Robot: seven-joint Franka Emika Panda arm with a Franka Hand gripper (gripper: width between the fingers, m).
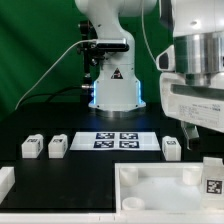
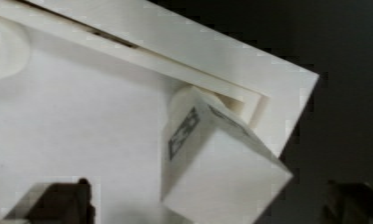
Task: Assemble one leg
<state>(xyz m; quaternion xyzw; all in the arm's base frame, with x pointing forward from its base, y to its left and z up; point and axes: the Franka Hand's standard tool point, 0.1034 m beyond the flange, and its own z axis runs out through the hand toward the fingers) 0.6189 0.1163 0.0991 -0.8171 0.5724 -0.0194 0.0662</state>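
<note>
Leg (image 1: pixel 212 178) being seated in tray (image 1: pixel 150 188) corner.
End effector (image 1: pixel 200 128) is open; the leg should be kept upright.

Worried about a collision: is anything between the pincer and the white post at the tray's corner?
Nothing visible does. The small white rectangular plastic leg with its black-and-white tag stands at the corner of the large white plastic tray, straight ahead of the open pincer, with no other part between them.
</note>
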